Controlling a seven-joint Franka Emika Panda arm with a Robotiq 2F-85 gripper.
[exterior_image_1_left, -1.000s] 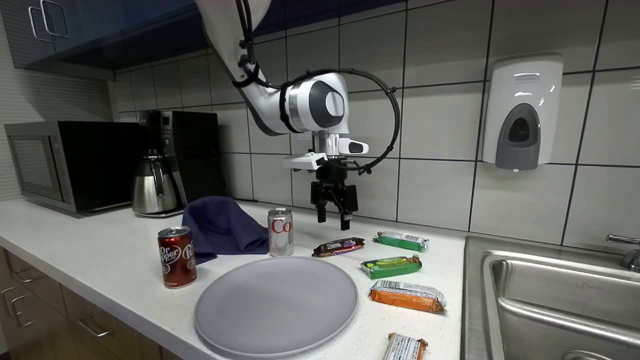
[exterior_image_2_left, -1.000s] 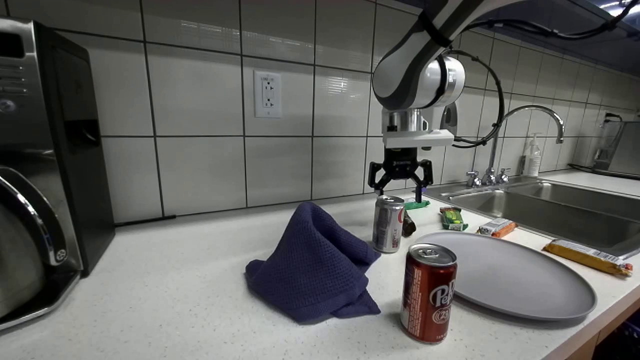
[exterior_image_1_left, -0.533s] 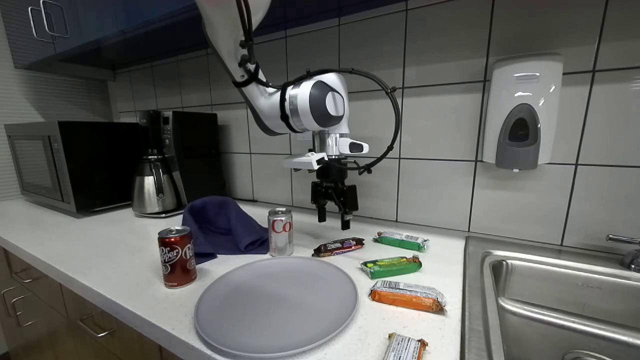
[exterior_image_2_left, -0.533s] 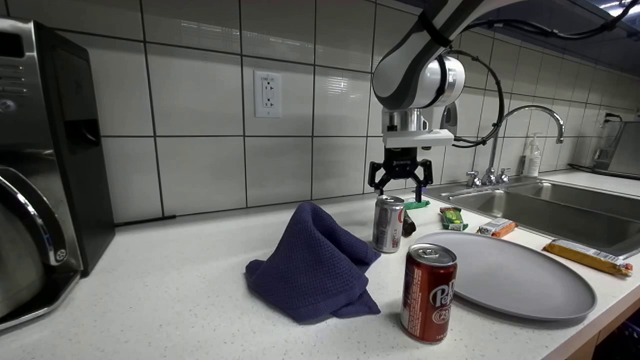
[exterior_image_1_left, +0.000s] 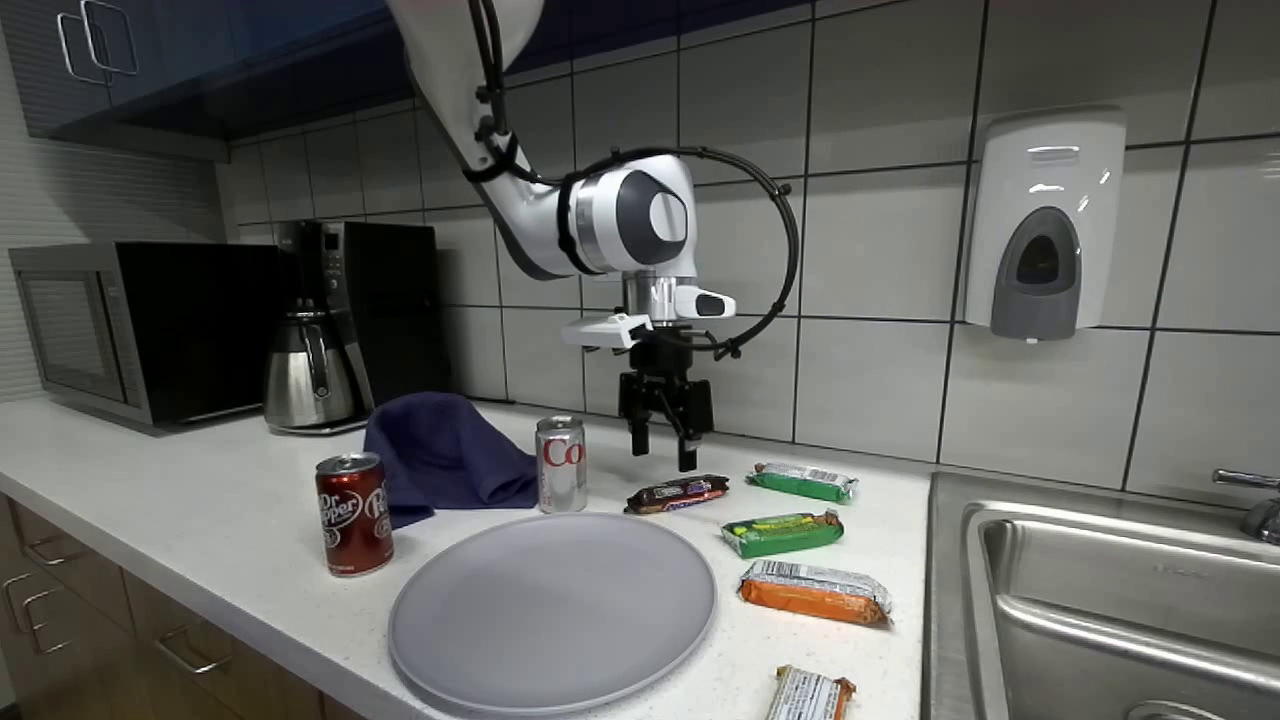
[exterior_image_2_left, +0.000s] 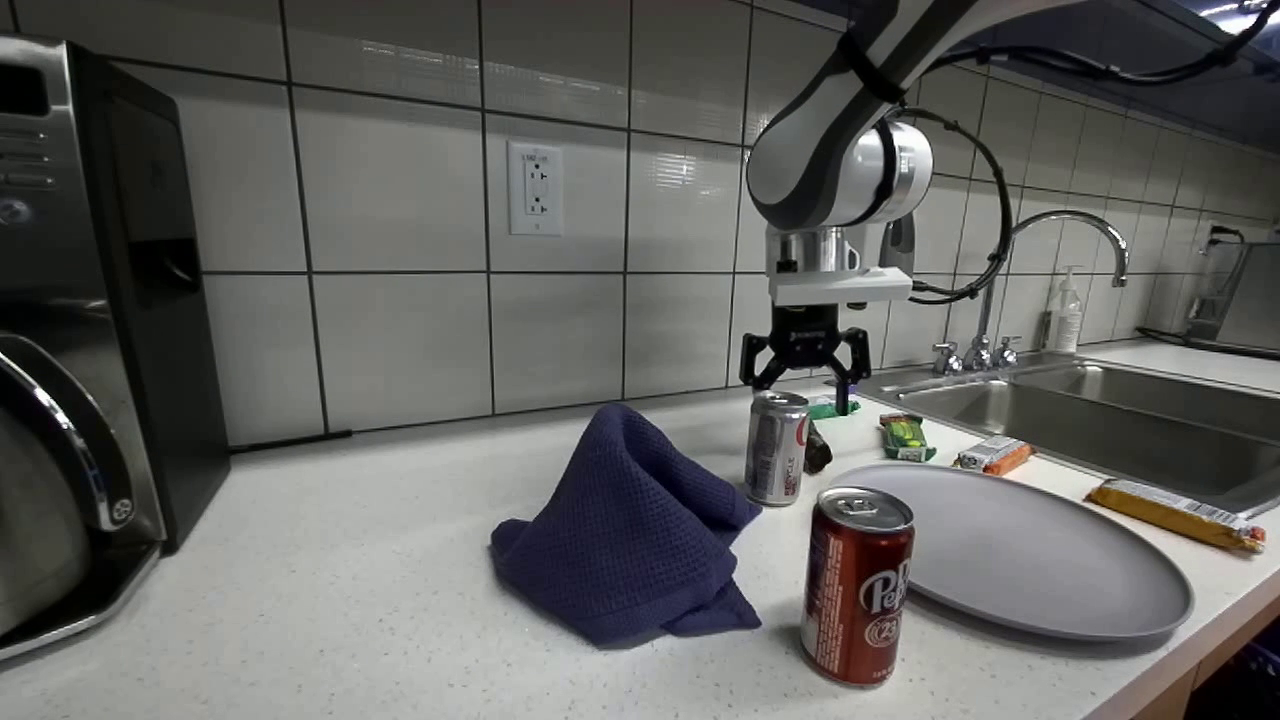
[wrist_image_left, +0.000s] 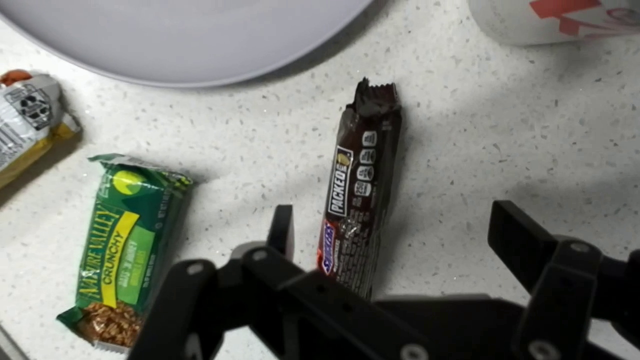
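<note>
The fingers (wrist_image_left: 522, 245) are hanging released and spread wide, pointing down over the bench (exterior_image_2_left: 330, 580) between the grey plate (exterior_image_1_left: 555, 615) and the tiled wall (exterior_image_1_left: 880, 380). Below them I'm seeing a dark-wrapped Snickers bar (wrist_image_left: 357, 200) lying near the plate but apart from it, one finger hovering off either side. A silver soda can (exterior_image_1_left: 561, 465) is standing upright near that wall-side rim of the plate. A green Nature Valley bar (wrist_image_left: 122, 250) and an orange-wrapped bar (exterior_image_1_left: 815, 592) are resting between the plate and the sink (exterior_image_1_left: 950, 580). Across the plate from the sink, a red Dr Pepper can (exterior_image_2_left: 857, 590) is standing and a navy cloth (exterior_image_2_left: 630, 540) is slumping in a peak.
</note>
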